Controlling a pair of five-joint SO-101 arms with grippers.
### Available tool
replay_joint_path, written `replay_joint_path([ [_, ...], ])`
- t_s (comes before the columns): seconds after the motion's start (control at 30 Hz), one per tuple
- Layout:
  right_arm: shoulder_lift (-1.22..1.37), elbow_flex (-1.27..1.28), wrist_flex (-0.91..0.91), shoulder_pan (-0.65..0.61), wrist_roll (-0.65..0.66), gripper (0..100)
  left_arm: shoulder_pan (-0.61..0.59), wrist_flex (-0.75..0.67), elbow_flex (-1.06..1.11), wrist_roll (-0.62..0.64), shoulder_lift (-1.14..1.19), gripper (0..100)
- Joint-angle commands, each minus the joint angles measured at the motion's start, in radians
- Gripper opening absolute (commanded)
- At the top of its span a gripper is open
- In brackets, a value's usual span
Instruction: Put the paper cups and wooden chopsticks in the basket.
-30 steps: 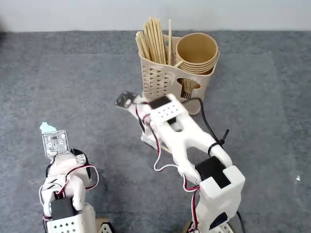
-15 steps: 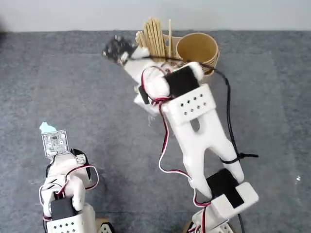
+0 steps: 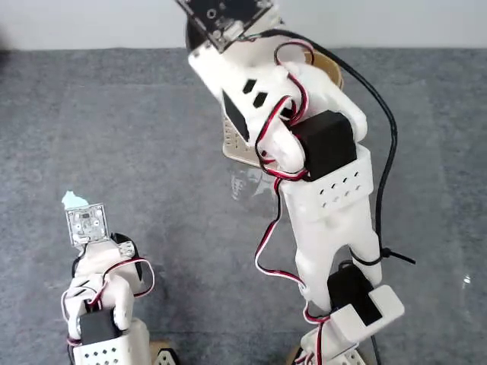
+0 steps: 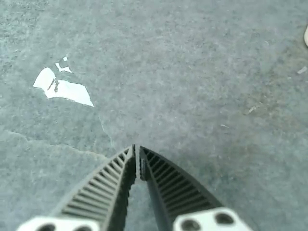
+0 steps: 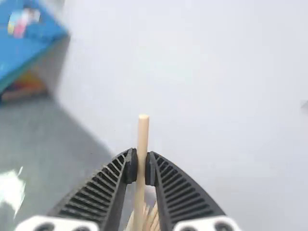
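Observation:
In the right wrist view my right gripper (image 5: pixel 140 168) is shut on one wooden chopstick (image 5: pixel 143 137), which stands upright between the pads against a white wall. More chopstick tips (image 5: pixel 147 219) show just below it. From above, the right arm (image 3: pixel 319 144) is raised high over the beige basket (image 3: pixel 232 144) and hides most of it. A paper cup rim (image 3: pixel 332 70) peeks out beside the arm. My left gripper (image 4: pixel 137 156) is shut on nothing, low over the grey mat. The left arm (image 3: pixel 95 258) sits at the near left.
The grey mat (image 3: pixel 137 129) covers the table. A pale torn patch (image 4: pixel 62 89) lies on it ahead of the left gripper. A blue box (image 5: pixel 24 29) stands far off by the wall. A black cable (image 3: pixel 380 106) runs along the right arm.
The right arm has swung up from low in front of the basket to high above it, carrying the chopstick. The left arm has not moved.

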Motion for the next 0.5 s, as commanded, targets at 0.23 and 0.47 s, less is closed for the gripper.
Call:
replay_joint_path([
  [0.23, -0.007, 0.014, -0.306, -0.001, -0.064, 0.8, -0.002, -0.025, -0.008, -0.006, -0.015, 1],
  [0.47, 0.081, 0.021, -0.326, 0.071, -0.077, 0.8, -0.002, -0.025, -0.008, -0.006, -0.015, 1],
])
